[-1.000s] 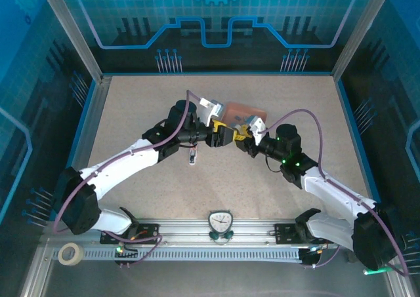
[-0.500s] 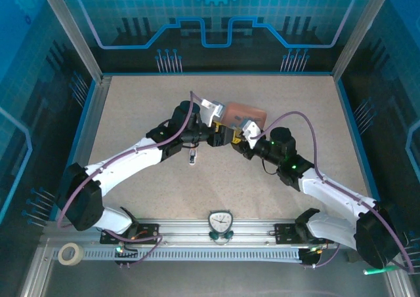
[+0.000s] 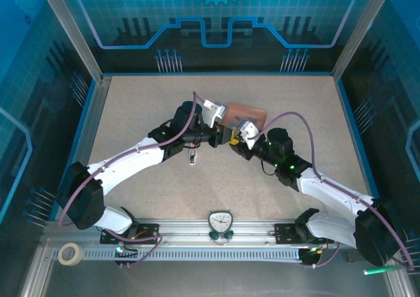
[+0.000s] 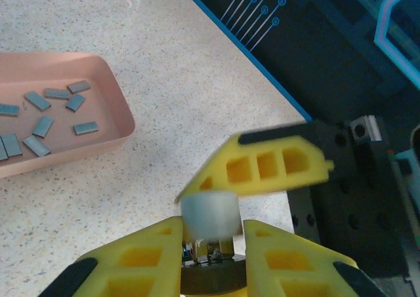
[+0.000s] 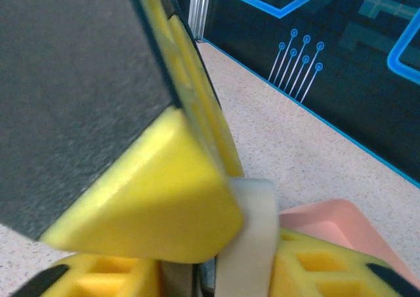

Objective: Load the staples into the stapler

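Staples (image 4: 43,126) lay scattered inside the salmon tray (image 4: 117,107) on the speckled desk (image 4: 197,74). Just beside the tray, the left claw (image 4: 211,226) pinched the pale stapler (image 4: 209,212) between its yellow fingers. The right claw (image 5: 220,271) met it from the opposite side, one finger against the stapler; whether it gripped could not be told.

Even, diffuse overhead light brightens the speckled worktop (image 3: 131,107) against dim blue enclosure walls, leaving only soft, faint shadows beneath the arms. The top view is sharp, its straight frame lines bowing slightly near the edges. In the left wrist view, motion blur smears the upper yellow finger (image 4: 275,169). The right wrist view is soft, with the nearest yellow finger (image 5: 144,198) and the pale stapler (image 5: 252,244) out of focus.
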